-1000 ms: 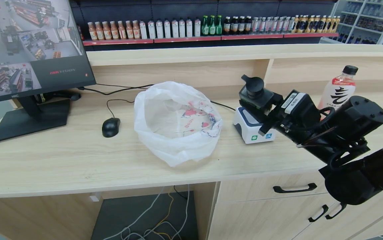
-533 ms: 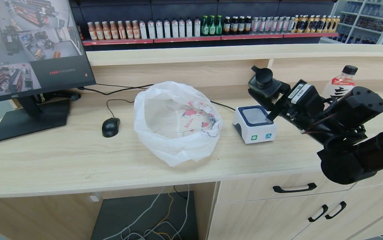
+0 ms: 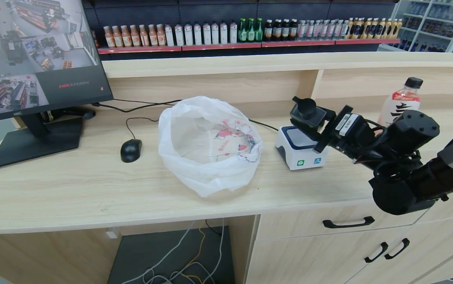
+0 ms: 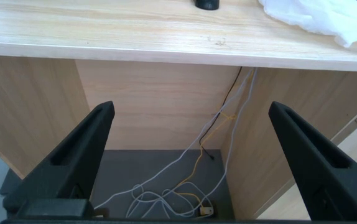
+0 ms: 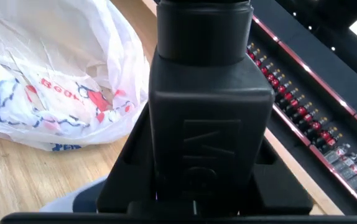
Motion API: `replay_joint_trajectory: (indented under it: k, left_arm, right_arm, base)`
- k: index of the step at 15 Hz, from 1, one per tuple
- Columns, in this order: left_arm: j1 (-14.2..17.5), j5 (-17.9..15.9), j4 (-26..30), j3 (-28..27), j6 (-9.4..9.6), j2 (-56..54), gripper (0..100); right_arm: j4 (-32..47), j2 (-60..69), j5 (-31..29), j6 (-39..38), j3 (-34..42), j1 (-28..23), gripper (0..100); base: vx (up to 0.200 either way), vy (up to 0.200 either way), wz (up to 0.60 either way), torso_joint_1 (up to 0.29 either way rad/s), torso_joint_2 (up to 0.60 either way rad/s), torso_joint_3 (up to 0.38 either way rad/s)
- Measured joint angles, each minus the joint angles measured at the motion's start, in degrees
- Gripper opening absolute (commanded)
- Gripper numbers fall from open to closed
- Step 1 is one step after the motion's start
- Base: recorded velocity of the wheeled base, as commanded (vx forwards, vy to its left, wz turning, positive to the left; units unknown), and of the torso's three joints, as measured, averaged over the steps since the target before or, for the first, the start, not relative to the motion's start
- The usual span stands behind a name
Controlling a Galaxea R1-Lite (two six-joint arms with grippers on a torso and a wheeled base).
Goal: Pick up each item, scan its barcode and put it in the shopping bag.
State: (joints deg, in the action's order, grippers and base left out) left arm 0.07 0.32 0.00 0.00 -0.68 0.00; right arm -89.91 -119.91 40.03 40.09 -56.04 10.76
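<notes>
**Black bottle held over the scanner**

The right gripper (image 3: 316, 127) is clamped on a black, square-sided bottle (image 3: 306, 112) with a round cap. The bottle sits just above the white, boxy barcode scanner (image 3: 299, 154) and covers part of its dark window. In the right wrist view the bottle's matte, embossed body hides the fingers. The crinkled, translucent plastic shopping bag (image 3: 210, 177) stands open beside the scanner on the pale wood-grain counter (image 3: 92, 189). Below the counter's edge, the left gripper (image 4: 191, 112) is spread wide and holds nothing.

Black left tool (image 4: 191, 109) has two long tapering fingers (image 4: 79, 155)
</notes>
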Motion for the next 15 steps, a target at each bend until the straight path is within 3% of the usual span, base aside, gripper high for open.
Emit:
replay_joint_trajectory:
  k: [15]
  left_arm:
    - [0.0, 0.0, 0.0, 0.0, 0.0, 0.0, 100]
  right_arm:
    - [0.0, -4.5, 1.1, 1.0, -3.7, -1.0, 0]
  base:
    - [0.0, 0.0, 0.0, 0.0, 0.0, 0.0]
